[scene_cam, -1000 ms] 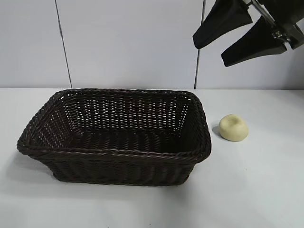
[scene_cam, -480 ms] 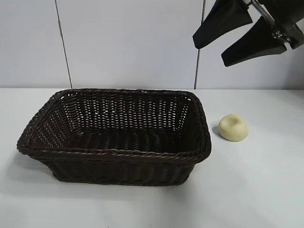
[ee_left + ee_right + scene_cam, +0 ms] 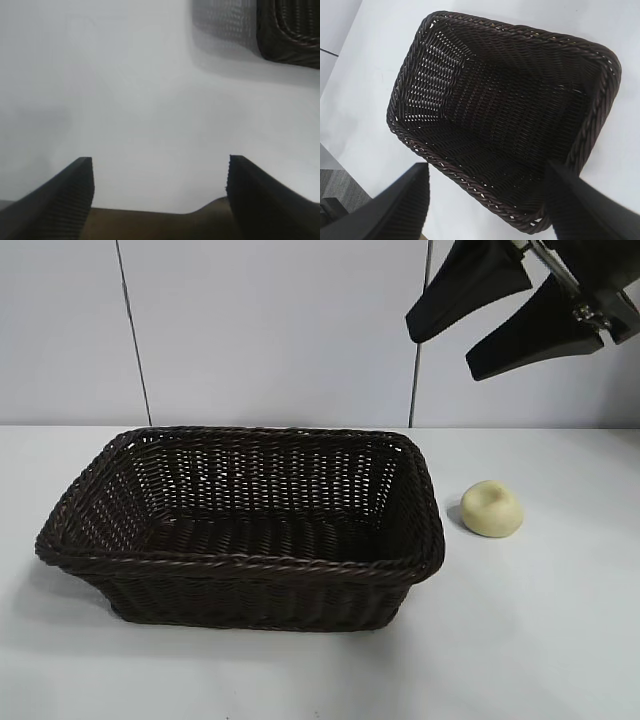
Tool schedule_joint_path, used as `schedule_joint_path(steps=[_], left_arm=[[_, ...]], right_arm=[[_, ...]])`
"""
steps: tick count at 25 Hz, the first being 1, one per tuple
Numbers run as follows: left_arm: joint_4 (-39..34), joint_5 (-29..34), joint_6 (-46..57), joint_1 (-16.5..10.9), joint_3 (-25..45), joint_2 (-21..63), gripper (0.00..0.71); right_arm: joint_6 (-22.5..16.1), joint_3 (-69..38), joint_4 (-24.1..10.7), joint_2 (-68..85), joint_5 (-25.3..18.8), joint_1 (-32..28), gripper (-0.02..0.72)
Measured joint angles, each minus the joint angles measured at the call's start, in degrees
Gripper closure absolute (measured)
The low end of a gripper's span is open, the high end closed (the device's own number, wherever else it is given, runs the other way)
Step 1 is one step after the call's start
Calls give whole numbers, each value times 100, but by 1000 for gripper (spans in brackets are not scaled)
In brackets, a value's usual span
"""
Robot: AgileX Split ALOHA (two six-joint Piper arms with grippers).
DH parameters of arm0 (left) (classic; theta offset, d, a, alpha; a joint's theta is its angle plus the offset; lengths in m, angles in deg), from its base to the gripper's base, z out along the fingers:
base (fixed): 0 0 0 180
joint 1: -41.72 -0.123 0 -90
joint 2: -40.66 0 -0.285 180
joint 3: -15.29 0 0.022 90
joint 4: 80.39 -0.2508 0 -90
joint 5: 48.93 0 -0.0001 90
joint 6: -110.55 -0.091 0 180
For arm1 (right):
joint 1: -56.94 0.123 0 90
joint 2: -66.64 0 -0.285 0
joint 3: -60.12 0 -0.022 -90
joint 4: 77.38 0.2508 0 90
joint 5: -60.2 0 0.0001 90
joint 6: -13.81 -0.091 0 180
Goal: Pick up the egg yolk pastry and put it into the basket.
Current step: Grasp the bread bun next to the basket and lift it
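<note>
The pale yellow egg yolk pastry (image 3: 492, 508) sits on the white table just right of the dark brown wicker basket (image 3: 240, 565). The basket holds nothing. My right gripper (image 3: 441, 355) hangs open and empty high above the table, up and slightly left of the pastry. Its wrist view looks down into the basket (image 3: 600, 100) between the open fingers (image 3: 405, 205); the pastry is out of that view. My left gripper (image 3: 160, 167) is open and empty over bare table, with a corner of the basket (image 3: 290, 30) far off. It does not show in the exterior view.
A white tabletop (image 3: 540, 640) surrounds the basket. A pale panelled wall (image 3: 270, 330) stands behind it.
</note>
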State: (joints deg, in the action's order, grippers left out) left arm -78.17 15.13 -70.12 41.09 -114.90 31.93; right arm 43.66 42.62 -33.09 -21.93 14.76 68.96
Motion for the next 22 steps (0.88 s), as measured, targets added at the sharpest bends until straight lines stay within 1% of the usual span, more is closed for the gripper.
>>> schedule_joint_path(steps=[2,7,11,13,14,16,18,21,22], left_arm=[[0,23,0,0,0,164,171],[2,30,13,0,0,163,171],[2,30,16,0,0,163,171],[2,30,16,0,0,163,171],[2,30,16,0,0,163,171],[2,30,16,0,0,163,171],[2,30,16,0,0,163,171],[2,30,16,0,0,163,171],[2,30,16,0,0,163,171]], right_arm=[[0,0,0,0,24,0,227],[0,0,10,0,35,0,227],[0,0,-61,0,57,0,227],[-60,45,-188,0,110,0,227],[-163,78,-293,0,155,0,227],[-385,186,-699,0,171,0,227],[-738,294,-1213,0,171,0,227],[-1399,486,-2217,-17,125,0,207],[-1625,563,-2494,-32,83,0,201]])
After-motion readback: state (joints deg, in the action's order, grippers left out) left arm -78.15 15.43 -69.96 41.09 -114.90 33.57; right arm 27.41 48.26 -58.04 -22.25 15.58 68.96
